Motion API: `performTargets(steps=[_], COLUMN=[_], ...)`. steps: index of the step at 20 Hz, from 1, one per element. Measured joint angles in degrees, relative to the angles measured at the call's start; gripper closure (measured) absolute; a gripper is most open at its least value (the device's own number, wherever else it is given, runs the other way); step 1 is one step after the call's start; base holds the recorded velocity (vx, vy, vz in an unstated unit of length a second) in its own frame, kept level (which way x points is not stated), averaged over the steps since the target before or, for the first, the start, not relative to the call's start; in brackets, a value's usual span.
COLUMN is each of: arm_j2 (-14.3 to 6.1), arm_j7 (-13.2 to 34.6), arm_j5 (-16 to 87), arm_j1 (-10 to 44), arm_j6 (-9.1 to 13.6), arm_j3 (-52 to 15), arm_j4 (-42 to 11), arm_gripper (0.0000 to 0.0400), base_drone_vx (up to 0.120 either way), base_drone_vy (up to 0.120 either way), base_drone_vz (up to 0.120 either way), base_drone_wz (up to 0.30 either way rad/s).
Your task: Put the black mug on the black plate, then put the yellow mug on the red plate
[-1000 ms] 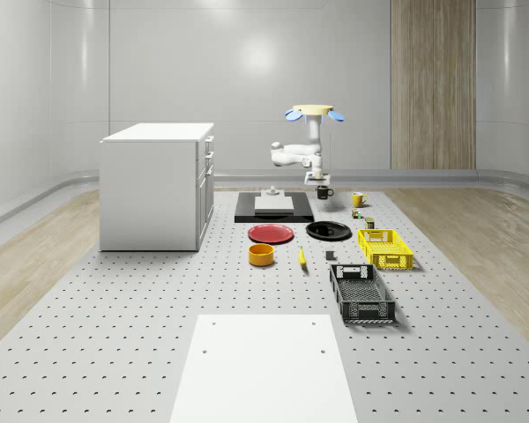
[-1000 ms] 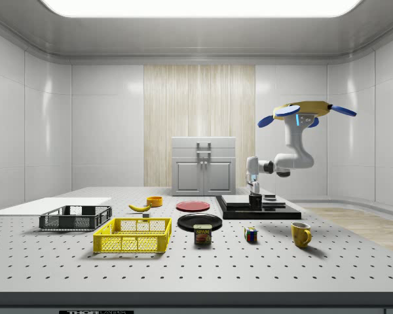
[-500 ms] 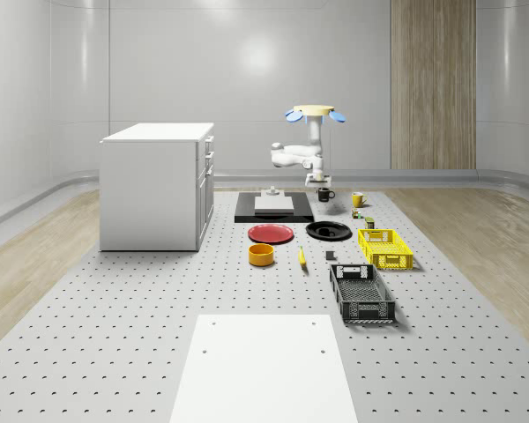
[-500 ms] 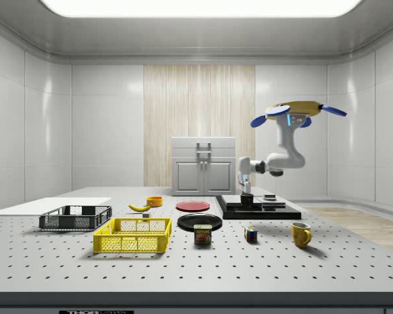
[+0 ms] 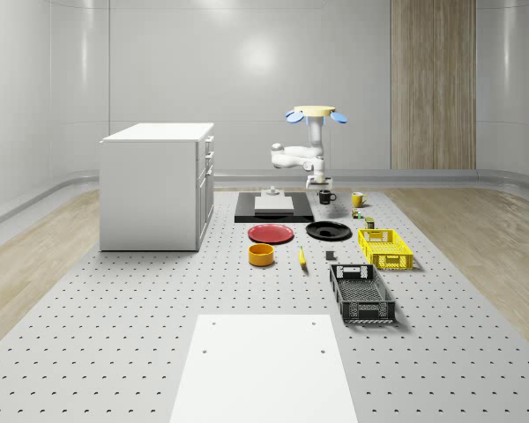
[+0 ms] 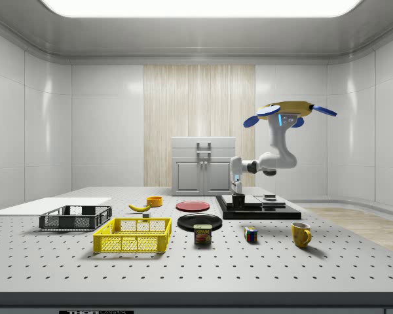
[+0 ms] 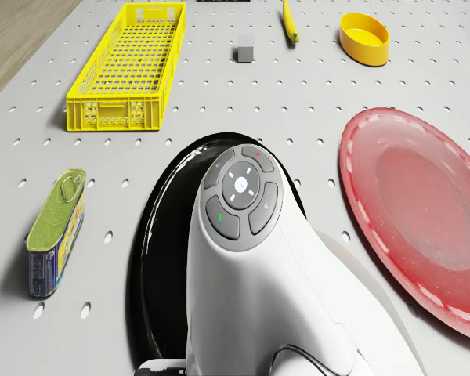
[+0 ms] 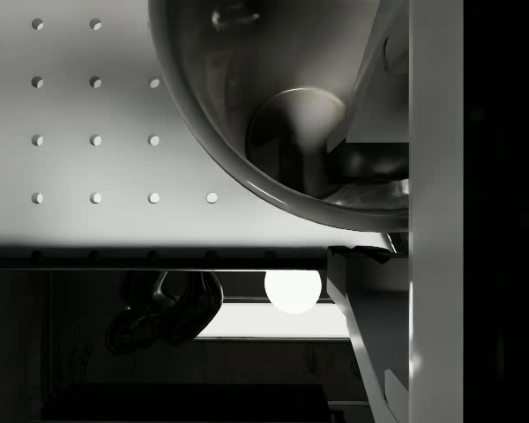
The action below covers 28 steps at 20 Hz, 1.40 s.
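Jaws (image 6: 238,193) grip the glossy black mug (image 6: 238,200) by its rim, 1 finger (image 8: 370,97) reaching down inside the cup in the wrist view. In the side view the mug hangs near the edge of the flat black platform (image 6: 262,210) that faces the round black plate (image 6: 200,221); it looks clear of the table (image 6: 196,261), though the gap is hard to judge. The drone (image 6: 289,111) hovers above the platform, its white arm (image 6: 272,154) bent toward the plates. From the drone view the arm's wrist covers part of the black plate (image 7: 160,235), with the round red plate (image 7: 419,211) beside it. The yellow mug (image 6: 300,233) stands on the table toward the side view's right, well apart from both plates. A yellow mesh crate (image 6: 134,235) and a labelled tin can (image 6: 202,233) sit nearer the side camera.
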State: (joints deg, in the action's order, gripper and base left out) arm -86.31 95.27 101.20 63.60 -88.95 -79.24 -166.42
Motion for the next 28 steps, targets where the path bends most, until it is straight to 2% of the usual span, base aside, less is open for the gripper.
performTargets(steps=[20, 22, 28], arm_j2=[-1.34, -1.46, -1.77], arm_j7=[0.21, 0.23, 0.28], arm_j5=[-0.54, -0.58, -0.71], arm_j1=[0.27, 0.29, 0.35], arm_j6=[-1.27, -1.37, -1.67], arm_j3=[-0.23, -0.25, -0.31], arm_j4=[0.05, 0.05, 0.07], arm_gripper=[0.03, 0.03, 0.03], base_drone_vx=[0.12, 0.12, 0.12], base_drone_vy=[0.0, -0.1, 0.0], base_drone_vz=[0.0, 0.0, 0.0], base_drone_wz=[0.0, 0.0, 0.0])
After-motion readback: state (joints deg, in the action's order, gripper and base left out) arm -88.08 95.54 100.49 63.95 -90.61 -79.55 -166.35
